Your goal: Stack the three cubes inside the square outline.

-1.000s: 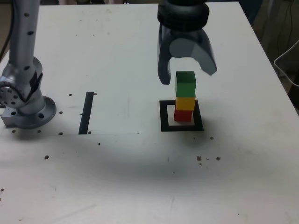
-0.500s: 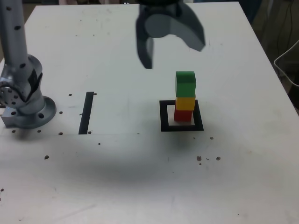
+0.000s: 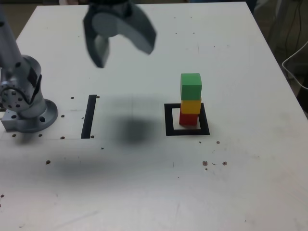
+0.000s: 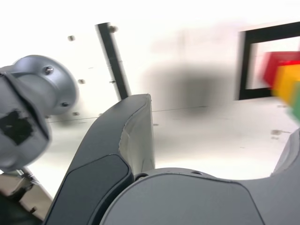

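Note:
The three cubes stand in one upright stack inside the square outline [image 3: 169,120]: red cube [image 3: 188,118] lowest, yellow cube [image 3: 191,105] in the middle, green cube [image 3: 191,85] on top. My gripper [image 3: 123,55] hangs high above the table, well off to the exterior view's left of the stack, open and holding nothing. In the blurred wrist view the outline [image 4: 243,65] and the red cube [image 4: 274,65], yellow cube [image 4: 286,79] and green cube [image 4: 296,103] show at the frame's edge, beyond one dark finger [image 4: 136,136].
A straight black stripe [image 3: 89,115] lies on the white table between the arm's grey base [image 3: 26,106] and the outline. Small dark holes dot the table. A white cable [image 3: 296,62] hangs past the table's edge at the exterior view's right.
The gripper has swung up and away to the exterior view's left. The stack has stayed still.

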{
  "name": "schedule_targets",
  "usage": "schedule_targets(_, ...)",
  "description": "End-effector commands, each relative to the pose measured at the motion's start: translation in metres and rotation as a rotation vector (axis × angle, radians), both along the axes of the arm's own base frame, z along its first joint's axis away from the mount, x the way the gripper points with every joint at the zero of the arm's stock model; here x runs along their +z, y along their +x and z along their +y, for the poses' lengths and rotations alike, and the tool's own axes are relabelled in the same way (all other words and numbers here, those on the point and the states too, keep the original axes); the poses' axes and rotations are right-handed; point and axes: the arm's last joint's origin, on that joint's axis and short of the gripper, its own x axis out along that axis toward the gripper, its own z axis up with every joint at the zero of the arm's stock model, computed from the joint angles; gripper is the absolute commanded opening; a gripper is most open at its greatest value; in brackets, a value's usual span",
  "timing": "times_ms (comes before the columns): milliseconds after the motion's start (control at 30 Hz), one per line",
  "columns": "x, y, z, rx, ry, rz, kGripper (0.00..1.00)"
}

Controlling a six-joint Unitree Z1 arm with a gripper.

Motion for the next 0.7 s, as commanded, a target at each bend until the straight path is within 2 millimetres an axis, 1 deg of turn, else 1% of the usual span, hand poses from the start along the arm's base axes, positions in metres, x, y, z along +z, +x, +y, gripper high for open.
schedule_targets(0,-0.011,-0.011,0.0,-0.002,-0.011,0.034,0.99)
schedule_targets(167,-0.04,-0.026,-0.001,-0.002,-0.016,0.106,0.99)
schedule_targets(333,-0.064,-0.034,-0.001,0.001,-0.01,0.131,0.99)
schedule_targets(433,-0.074,-0.036,-0.002,0.014,-0.007,0.145,0.99)
schedule_targets(667,-0.091,-0.041,-0.002,0.052,0.023,0.168,0.99)
